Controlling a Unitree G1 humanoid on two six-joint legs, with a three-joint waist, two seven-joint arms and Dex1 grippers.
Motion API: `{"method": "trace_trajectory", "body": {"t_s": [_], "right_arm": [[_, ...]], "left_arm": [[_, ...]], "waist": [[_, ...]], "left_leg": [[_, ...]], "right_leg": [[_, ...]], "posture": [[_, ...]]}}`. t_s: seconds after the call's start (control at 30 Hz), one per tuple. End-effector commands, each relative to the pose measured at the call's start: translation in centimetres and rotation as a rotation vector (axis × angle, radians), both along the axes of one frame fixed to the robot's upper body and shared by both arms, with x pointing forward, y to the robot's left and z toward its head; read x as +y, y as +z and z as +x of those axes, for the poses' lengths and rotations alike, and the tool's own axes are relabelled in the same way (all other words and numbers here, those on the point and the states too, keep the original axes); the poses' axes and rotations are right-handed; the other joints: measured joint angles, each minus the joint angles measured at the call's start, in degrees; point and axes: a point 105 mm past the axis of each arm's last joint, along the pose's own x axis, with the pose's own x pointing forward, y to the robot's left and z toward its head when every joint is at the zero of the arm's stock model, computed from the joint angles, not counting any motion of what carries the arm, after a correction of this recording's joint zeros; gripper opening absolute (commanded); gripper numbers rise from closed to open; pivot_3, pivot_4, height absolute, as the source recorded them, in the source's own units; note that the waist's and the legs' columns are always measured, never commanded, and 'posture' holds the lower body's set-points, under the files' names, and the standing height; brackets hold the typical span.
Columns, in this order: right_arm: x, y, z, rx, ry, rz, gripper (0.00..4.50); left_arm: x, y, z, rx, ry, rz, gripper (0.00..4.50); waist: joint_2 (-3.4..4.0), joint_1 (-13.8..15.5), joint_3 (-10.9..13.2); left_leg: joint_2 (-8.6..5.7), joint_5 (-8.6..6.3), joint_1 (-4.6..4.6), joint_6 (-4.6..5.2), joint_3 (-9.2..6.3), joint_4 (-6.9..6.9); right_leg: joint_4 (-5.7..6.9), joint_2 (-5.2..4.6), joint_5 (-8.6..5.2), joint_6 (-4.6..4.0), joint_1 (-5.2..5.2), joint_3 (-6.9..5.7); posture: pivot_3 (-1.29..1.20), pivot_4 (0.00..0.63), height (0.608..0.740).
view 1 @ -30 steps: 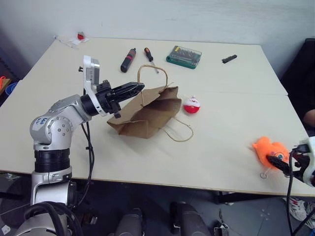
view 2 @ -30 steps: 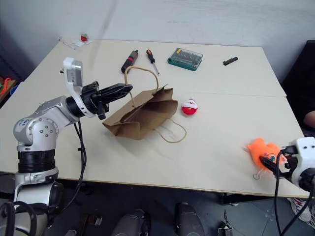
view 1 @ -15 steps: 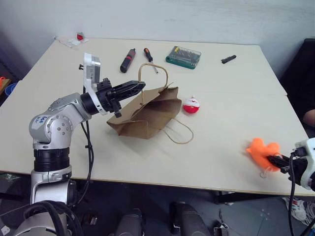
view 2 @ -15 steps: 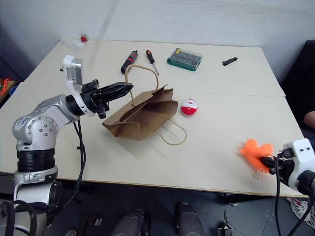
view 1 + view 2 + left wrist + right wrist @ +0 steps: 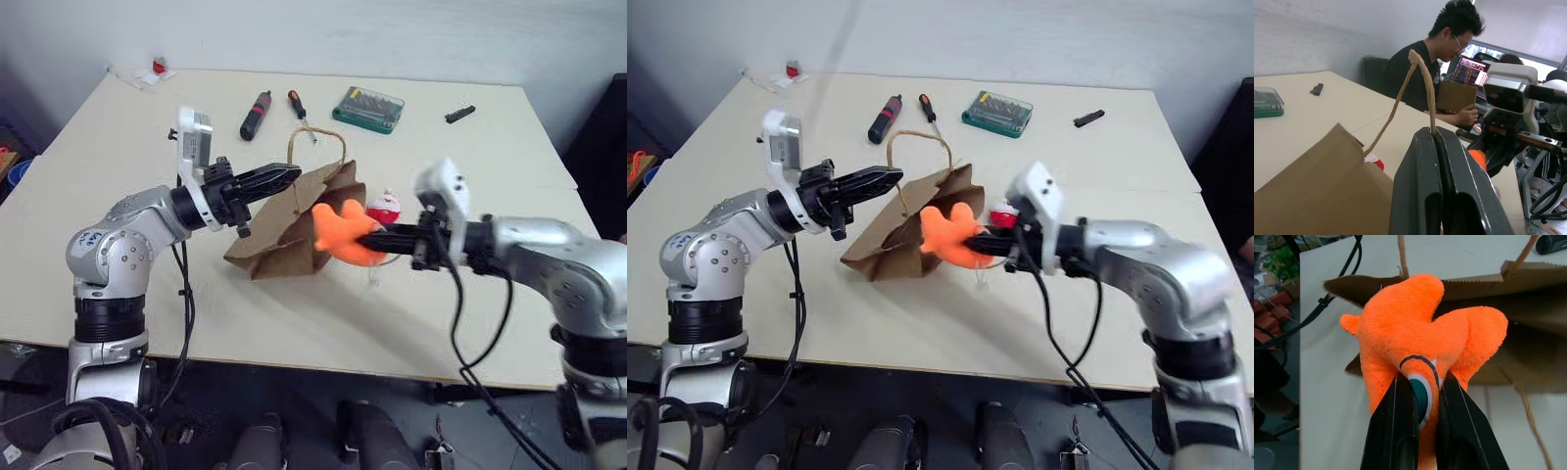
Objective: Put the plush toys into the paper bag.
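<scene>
While the right gripper (image 5: pixel 384 238) reaches in from the right of the frame, its two fingers are pinched onto the orange fish (image 5: pixel 344 232), which hangs just in front of the bag's mouth at centre; in the right wrist view the fingers (image 5: pixel 1396 431) squeeze the toy around its eye. Left of centre, the left gripper (image 5: pixel 290 174) is clamped tight on one cord handle (image 5: pixel 315 147) of the bag (image 5: pixel 279 240), lifting that edge so the mouth gapes toward the fish, with the bag's lower side resting on the table (image 5: pixel 118 245). Just behind the fish, right of the bag, sits the red-and-white ball (image 5: pixel 389 207). Farther back, along the upper part of the frame, lie two screwdrivers (image 5: pixel 257 115), a green bit case (image 5: pixel 366 108) and a small black part (image 5: pixel 458 115).
</scene>
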Motion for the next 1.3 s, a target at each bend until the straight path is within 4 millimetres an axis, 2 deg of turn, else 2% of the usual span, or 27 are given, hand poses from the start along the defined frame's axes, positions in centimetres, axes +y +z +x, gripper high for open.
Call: {"method": "trace_trajectory", "body": {"t_s": [0.03,0.1,0.17,0.33,0.47,0.57,0.73,0.8,0.93,1.03,1.07,1.2,1.3], "right_arm": [[1.6,2.0,1.4,-0.028,0.019,0.064,0.04],[2.1,2.6,2.0,-0.01,0.024,0.094,0.04],[2.3,2.4,2.6,0.001,0.008,0.083,0.04],[2.8,0.5,3.9,0.026,-0.022,-0.004,0.04],[3.1,-2.4,3.9,-0.014,0.034,-0.206,0.04],[3.5,-3.6,3.7,-0.046,0.095,-0.294,0.04],[5.6,-2.4,4.2,-0.121,0.168,-0.294,0.04],[6.4,-1.9,3.8,-0.137,0.23,-0.279,0.04],[8.1,-0.7,1.3,-0.162,0.443,-0.188,0.04],[8.6,-0.9,1.6,-0.146,0.426,-0.12,0.04],[8.7,-1.3,2.1,-0.135,0.392,-0.102,0.04],[8.1,-5.1,4.6,-0.042,0.184,-0.106,0.04],[7.8,-7.7,5.0,0.046,0.087,-0.11,0.04]], "left_arm": [[-0.2,0.8,-0.6,-0.055,-0.012,0.0,0.0],[-0.2,0.7,-0.7,-0.057,-0.008,0.003,0.0],[-0.1,0.6,-0.7,-0.059,-0.005,0.004,0.0],[-0.1,0.5,-0.8,-0.078,0.003,0.02,0.0],[-0.2,0.5,-0.8,-0.08,0.002,0.02,0.0],[-0.3,0.6,-0.8,-0.079,-0.013,0.02,0.0],[-1.0,-0.1,-1.2,-0.058,-0.072,0.039,0.0],[-1.5,-0.5,-1.5,-0.048,-0.107,0.05,0.0],[-2.4,-1.4,-1.5,-0.041,-0.146,0.066,0.0],[-2.9,-1.2,-1.8,-0.046,-0.178,0.058,0.0],[-2.9,-1.2,-1.9,-0.048,-0.184,0.056,0.0],[-2.4,-1.0,-2.4,-0.047,-0.19,0.056,0.0],[-1.9,-1.0,-2.4,-0.043,-0.177,0.058,0.0]], "waist": [[0.0,-0.14,0.0],[0.0,-0.11,0.0],[0.0,-0.07,0.0],[0.0,-0.21,0.0],[0.0,-0.39,0.0],[0.0,-0.38,0.0],[0.0,-0.71,0.0],[0.0,-0.77,0.0],[0.0,-0.78,0.0],[-0.02,-0.78,-0.01],[-0.02,-0.83,-0.01],[-0.02,-1.44,-0.01],[-0.02,-1.6,-0.01]], "left_leg": [[0.0,0.0,-0.02,0.0,0.01,0.02],[-0.01,0.01,-0.03,0.02,0.05,0.02],[-0.01,0.01,-0.03,0.02,0.04,0.03],[-0.01,0.01,-0.03,0.02,0.04,0.03],[-0.01,0.01,-0.02,0.02,0.05,0.03],[-0.01,0.01,-0.02,0.02,0.05,0.04],[-0.01,0.03,-0.02,0.0,0.07,0.05],[-0.01,0.04,-0.02,-0.02,0.06,0.05],[-0.01,0.03,-0.02,-0.01,0.05,0.05],[-0.01,0.03,-0.02,-0.01,0.05,0.05],[-0.01,0.03,-0.02,-0.01,0.04,0.07],[-0.01,0.05,0.01,-0.03,0.04,0.07],[-0.01,0.05,0.0,-0.04,0.04,0.06]], "right_leg": [[0.0,0.0,0.0,0.0,0.0,0.0],[0.01,0.0,0.0,0.0,-0.01,0.01],[0.03,-0.01,0.0,0.0,-0.01,0.0],[0.06,-0.01,0.0,0.0,-0.01,0.01],[0.08,0.01,0.0,0.0,-0.02,0.02],[0.08,0.01,0.0,0.0,-0.02,0.02],[0.13,0.02,0.0,0.0,-0.03,0.03],[0.13,0.02,0.0,0.0,-0.04,0.01],[0.11,0.02,0.0,0.0,-0.03,0.0],[0.12,0.01,0.0,0.0,-0.03,0.0],[0.13,0.01,0.0,0.0,-0.03,-0.01],[0.2,0.0,0.0,0.0,-0.03,0.01],[0.2,0.0,0.0,-0.01,-0.03,0.01]], "posture": [[0.0,0.15,0.74],[0.0,0.15,0.74],[0.0,0.15,0.74],[0.0,0.15,0.74],[0.0,0.15,0.74],[0.0,0.15,0.74],[0.0,0.15,0.74],[0.0,0.15,0.74],[0.0,0.15,0.74],[0.0,0.15,0.74],[0.0,0.15,0.74],[0.0,0.15,0.74],[0.0,0.15,0.74]]}}
